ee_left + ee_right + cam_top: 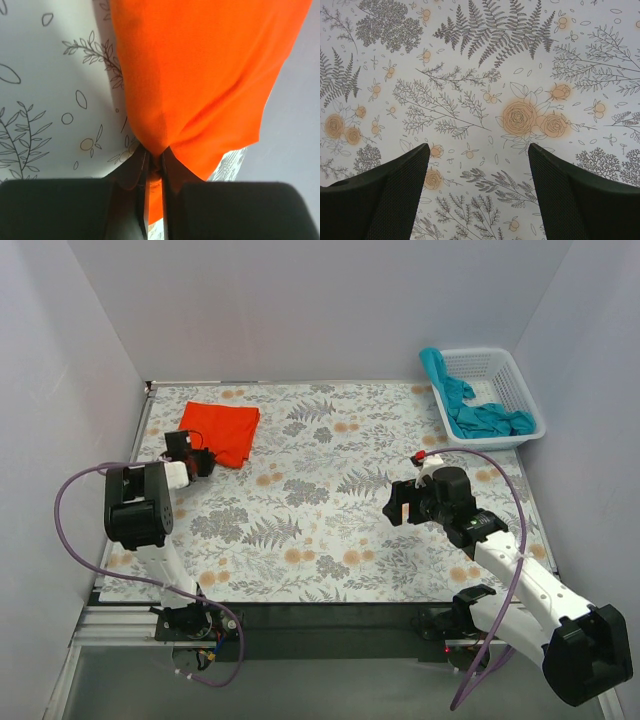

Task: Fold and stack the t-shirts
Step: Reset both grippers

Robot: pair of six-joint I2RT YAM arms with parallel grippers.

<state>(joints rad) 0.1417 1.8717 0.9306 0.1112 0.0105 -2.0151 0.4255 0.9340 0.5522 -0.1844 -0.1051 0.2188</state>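
A folded orange t-shirt [222, 430] lies at the back left of the table. My left gripper [200, 462] is shut on its near corner. In the left wrist view the orange t-shirt [200, 75] fills the upper frame and its corner is pinched between the closed fingers [135, 167] of my left gripper [153, 165]. A teal t-shirt [475, 410] lies crumpled in the white basket [523, 390] at the back right. My right gripper [397, 508] is open and empty over the middle right of the table, and in the right wrist view the right gripper [477, 155] shows only bare cloth between its fingers.
A floral tablecloth [330, 510] covers the table. Grey walls stand close on the left, back and right. The white basket sits against the right wall. Purple cables loop beside both arm bases.
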